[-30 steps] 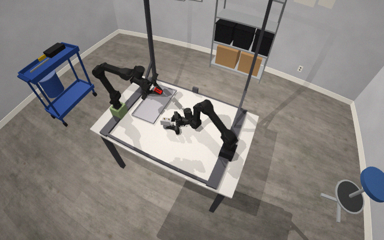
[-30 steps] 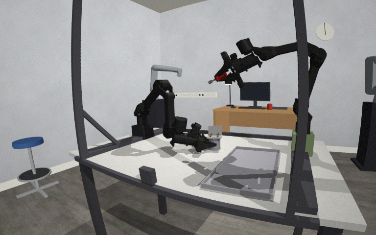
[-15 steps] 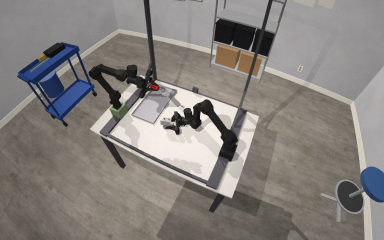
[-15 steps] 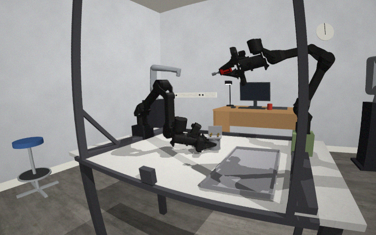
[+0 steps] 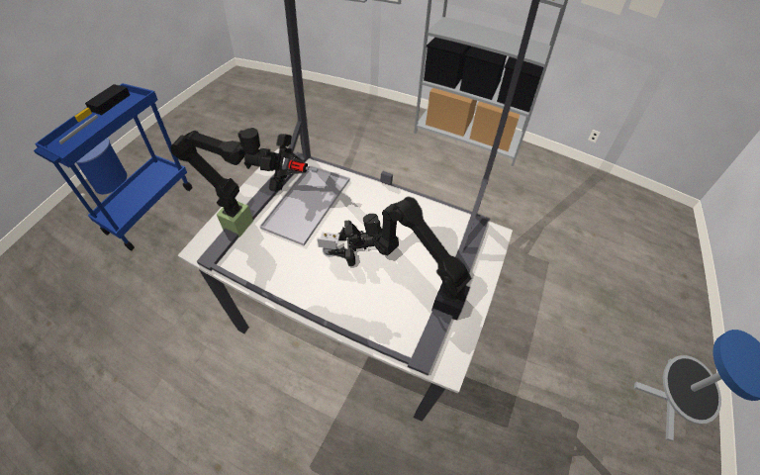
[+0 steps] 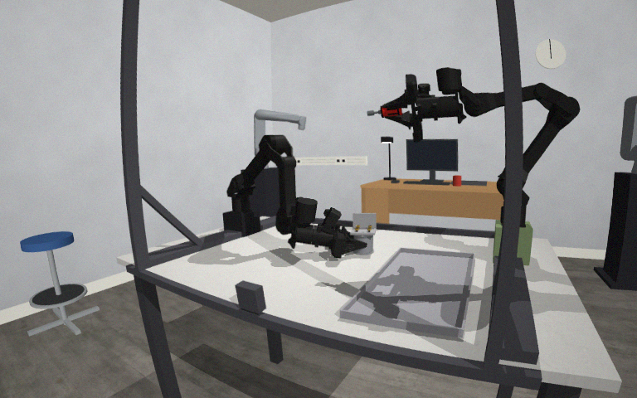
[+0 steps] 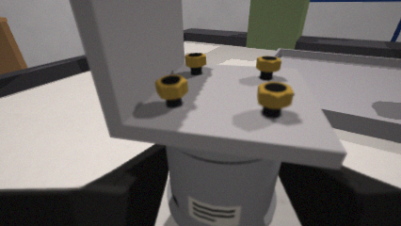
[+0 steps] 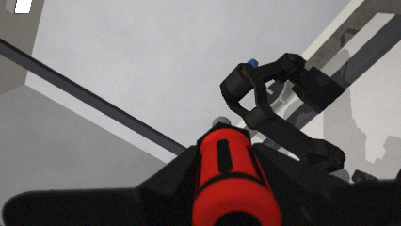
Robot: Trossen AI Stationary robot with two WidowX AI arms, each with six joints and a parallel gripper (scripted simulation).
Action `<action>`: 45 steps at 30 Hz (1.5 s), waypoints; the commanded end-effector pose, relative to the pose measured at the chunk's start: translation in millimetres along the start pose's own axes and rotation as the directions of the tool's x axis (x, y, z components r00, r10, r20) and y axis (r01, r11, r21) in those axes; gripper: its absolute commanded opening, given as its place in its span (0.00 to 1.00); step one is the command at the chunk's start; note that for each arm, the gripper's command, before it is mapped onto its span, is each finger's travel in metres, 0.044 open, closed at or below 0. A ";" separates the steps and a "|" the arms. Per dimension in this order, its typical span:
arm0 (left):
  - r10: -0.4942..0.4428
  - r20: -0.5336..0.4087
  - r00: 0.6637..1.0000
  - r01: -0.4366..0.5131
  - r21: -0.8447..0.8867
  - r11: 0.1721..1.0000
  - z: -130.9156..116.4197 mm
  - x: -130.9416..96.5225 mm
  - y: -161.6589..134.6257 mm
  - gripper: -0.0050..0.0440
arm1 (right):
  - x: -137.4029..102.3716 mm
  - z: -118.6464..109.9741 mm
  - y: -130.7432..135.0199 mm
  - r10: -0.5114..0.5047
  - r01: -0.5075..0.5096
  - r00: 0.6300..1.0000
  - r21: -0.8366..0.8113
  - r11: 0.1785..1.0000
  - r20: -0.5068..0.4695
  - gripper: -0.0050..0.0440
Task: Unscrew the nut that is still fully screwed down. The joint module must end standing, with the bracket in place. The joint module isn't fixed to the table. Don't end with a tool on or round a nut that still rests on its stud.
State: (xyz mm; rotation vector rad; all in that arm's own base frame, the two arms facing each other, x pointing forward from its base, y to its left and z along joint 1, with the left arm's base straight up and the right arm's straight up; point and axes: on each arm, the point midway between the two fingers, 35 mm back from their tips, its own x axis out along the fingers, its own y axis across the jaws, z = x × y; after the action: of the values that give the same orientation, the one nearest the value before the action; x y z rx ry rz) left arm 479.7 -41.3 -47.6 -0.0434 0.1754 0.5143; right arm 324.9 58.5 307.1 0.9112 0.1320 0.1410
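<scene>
Joint module (image 5: pixel 329 254) (image 6: pixel 367 244) (image 7: pixel 223 188) is being kept upright on the surface, clamped in the left tool (image 5: pixel 336 243) (image 6: pixel 364 245) (image 7: pixel 221 146). Red driver (image 5: pixel 297 166) (image 6: pixel 391 112) (image 8: pixel 226 162) is being gripped in the right tool (image 5: pixel 296 165) (image 6: pixel 392 111) (image 8: pixel 225 152), well apart from the module, roughly level. Fully seated nut among four (image 5: pixel 334 236) (image 6: pixel 370 228) (image 7: pixel 275 96) atop the module isn't being clearly shown; vertical alignment is being advised, with torque being braced.

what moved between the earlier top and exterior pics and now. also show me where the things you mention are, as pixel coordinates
The right arm's gripper (image 5: pixel 297 166) (image 6: pixel 387 111) has swung from pointing downward to nearly level, with the red nut driver (image 5: pixel 297 165) (image 6: pixel 391 112) (image 8: pixel 231 174) in its grip throughout. The left gripper (image 5: pixel 331 246) (image 6: pixel 363 244) around the joint module (image 6: pixel 367 245) (image 7: pixel 223 188), the bracket (image 5: pixel 328 240) (image 6: pixel 364 220) (image 7: pixel 226 104) and the tray (image 5: pixel 283 235) (image 6: pixel 399 323) show no visible change.
</scene>
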 end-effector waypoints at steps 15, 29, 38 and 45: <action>-0.002 0.027 1.000 0.003 -0.027 1.000 15.7 3.4 -4.2 0.60 | -25.4 59.5 -9.6 0.009 -0.029 0.975 0.086 0.996 0.220 0.37; -0.002 0.027 1.000 0.003 -0.027 1.000 15.7 3.4 -4.2 0.60 | -38.1 94.7 -46.8 -0.104 0.042 0.935 0.186 0.982 0.339 0.37; -0.002 0.027 1.000 0.003 -0.027 1.000 15.7 3.4 -4.2 0.60 | -47.8 124.5 -62.5 -0.162 0.059 0.893 0.247 0.967 0.420 0.37; -0.002 0.027 1.000 0.003 -0.027 1.000 15.7 3.4 -4.2 0.60 | -30.8 102.8 -102.4 -0.300 0.198 0.873 0.284 0.938 0.384 0.37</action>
State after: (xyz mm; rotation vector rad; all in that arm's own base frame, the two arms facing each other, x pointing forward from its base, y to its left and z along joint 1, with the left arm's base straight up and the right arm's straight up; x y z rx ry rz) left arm 479.7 -41.3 -47.6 -0.0434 0.1754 0.5143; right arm 310.2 -86.6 307.0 1.1412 -0.1735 -0.2661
